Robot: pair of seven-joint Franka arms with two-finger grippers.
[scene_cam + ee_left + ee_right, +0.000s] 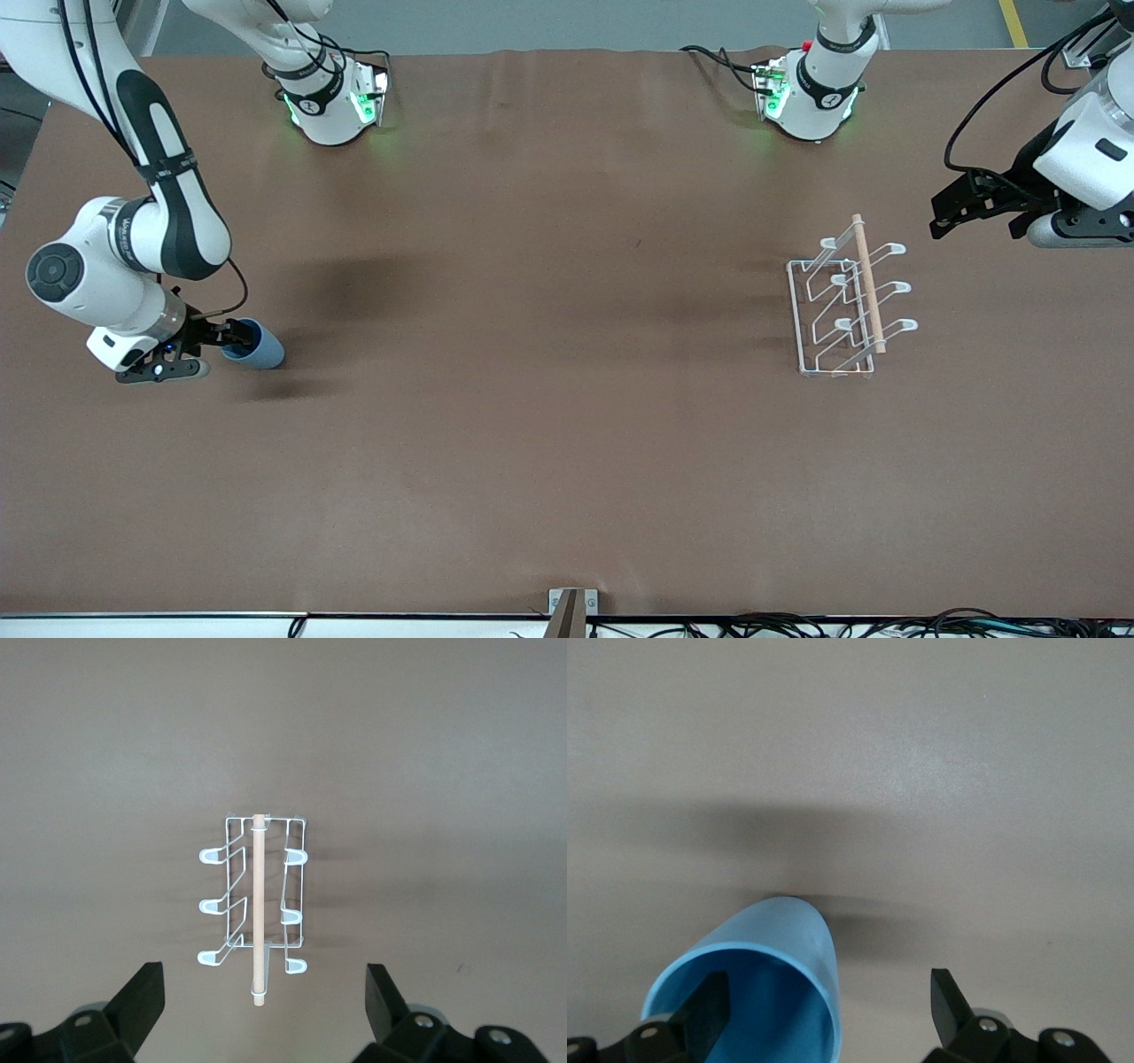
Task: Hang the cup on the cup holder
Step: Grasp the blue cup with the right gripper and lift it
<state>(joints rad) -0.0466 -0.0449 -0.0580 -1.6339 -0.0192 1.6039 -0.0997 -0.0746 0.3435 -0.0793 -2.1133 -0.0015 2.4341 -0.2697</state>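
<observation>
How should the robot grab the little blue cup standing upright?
By the rim, I think. The small blue-grey plastic cup stands upright, its open mouth facing the right gripper. One of the fingers is already inside the mouth and the other is outside the wall, so closing there pinches the wall. The left gripper waits near the rack.

R gripper [232, 336] sat low at R arm's end of table, fingers apart. L gripper [941, 213] waited up high, fingers wide.
</observation>
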